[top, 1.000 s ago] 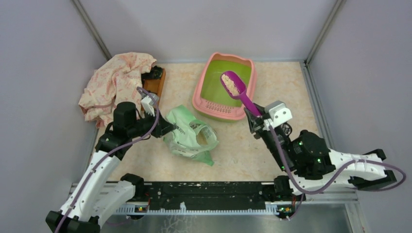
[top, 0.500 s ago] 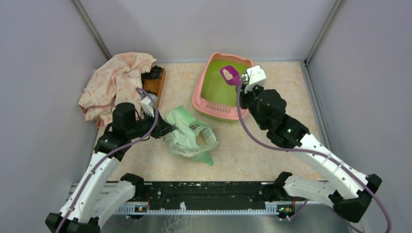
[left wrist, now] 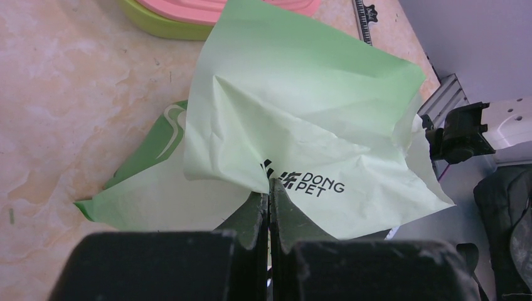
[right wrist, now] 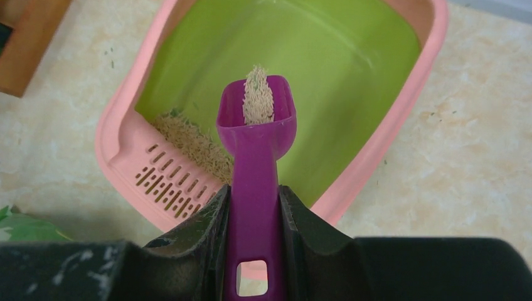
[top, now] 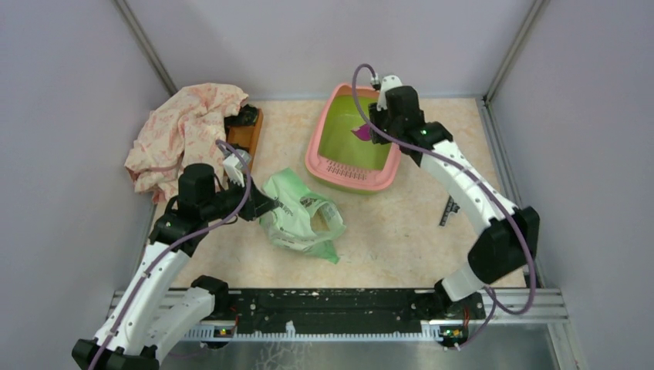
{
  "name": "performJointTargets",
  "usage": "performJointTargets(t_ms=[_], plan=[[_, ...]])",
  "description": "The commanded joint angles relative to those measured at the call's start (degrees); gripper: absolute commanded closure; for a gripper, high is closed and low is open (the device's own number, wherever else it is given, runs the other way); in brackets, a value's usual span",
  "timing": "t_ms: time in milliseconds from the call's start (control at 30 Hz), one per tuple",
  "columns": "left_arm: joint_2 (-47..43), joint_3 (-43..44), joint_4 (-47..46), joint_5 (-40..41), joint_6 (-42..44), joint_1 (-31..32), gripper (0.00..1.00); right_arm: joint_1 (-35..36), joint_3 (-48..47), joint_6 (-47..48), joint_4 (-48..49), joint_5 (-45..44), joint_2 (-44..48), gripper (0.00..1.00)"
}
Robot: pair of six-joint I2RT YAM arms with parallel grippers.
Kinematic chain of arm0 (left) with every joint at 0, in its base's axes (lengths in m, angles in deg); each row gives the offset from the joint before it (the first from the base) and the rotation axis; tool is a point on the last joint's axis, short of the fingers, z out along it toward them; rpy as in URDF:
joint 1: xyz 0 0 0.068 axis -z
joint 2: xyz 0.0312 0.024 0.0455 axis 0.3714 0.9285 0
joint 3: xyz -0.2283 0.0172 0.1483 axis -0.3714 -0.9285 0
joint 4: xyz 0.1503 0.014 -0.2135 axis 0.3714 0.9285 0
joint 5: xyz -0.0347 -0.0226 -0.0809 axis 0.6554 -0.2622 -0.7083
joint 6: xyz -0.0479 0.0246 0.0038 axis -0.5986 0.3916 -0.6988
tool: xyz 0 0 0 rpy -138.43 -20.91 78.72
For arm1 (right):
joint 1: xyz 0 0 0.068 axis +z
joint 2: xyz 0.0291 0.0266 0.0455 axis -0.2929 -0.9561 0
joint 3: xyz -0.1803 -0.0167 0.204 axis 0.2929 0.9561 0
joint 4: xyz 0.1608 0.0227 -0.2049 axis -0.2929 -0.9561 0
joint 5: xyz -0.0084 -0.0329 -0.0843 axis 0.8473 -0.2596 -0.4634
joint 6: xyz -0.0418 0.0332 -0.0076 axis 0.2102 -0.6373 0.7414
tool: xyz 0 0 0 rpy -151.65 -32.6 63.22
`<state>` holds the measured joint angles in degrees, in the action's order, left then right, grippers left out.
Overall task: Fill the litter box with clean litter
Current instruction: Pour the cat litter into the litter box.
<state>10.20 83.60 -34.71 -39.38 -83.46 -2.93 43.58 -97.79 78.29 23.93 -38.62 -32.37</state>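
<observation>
Room: I see plain grey-lilac walls [top: 308, 38] closing in the back and both sides, with metal strips in the two back corners.
Surface: beige marbled surface [top: 401, 231]; a black rail [top: 332, 304] runs along the bottom of the overhead frame.
Cloth: a crumpled pale pink patterned cloth [top: 181, 131] at upper left, lying partly over a brown wooden board [top: 245, 132].
Litter box: the litter box [top: 343, 183] sits upper centre, pink rim, slotted ledge on its near end, lime-green inside.
Bag: a light green bag [top: 297, 216] lies crumpled at mid frame, below and left of the box and apart from it.
Writing: black print on the bag reads "DONG PET" [left wrist: 312, 183] beside a small striped logo; I can read nothing else.
Left tool: my left tool [left wrist: 270, 207] is closed, fingers pinched on a fold of the bag just below the print.
Right tool: my right tool [right wrist: 254, 207] grips the handle of a magenta scoop [right wrist: 256, 157], bowl held over the box interior.
Clean litter: the clean litter [right wrist: 258, 103] shows as a pale grainy strip in the scoop bowl; more lies heaped inside the box against the slotted ledge.
Dark strip: a thin dark strip [top: 448, 210] lies on the surface right of centre; I can't make out its markings.
</observation>
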Motion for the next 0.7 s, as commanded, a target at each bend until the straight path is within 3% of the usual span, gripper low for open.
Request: performJointTargets(t_ms=[0,100,333,533,667], plan=[[-2.7,4.7,-6.8,-5.0,-0.5,0.1,1.0,-0.7,-11.0,0.2,-12.4,1.6,-8.2,1.0],[-2.7,4.9,-6.6,-4.9,-0.6,0.0,1.0,-0.6,-16.7,1.2,-17.9,-0.5,-12.0,1.0],[-2.1,5.1,-6.5,-4.9,-0.7,0.1,1.0,-0.6,-18.1,2.6,-20.0,-1.5,-9.6,1.0],[-1.5,5.1,-6.8,-4.8,-1.1,0.1,1.0,-0.6,-10.0,3.3,-13.1,1.9,1.0,1.0],[-1.1,5.4,-6.8,-4.7,-1.1,0.1,1.0,-0.6,-6.8,2.7,-15.9,8.1,9.5,1.0]])
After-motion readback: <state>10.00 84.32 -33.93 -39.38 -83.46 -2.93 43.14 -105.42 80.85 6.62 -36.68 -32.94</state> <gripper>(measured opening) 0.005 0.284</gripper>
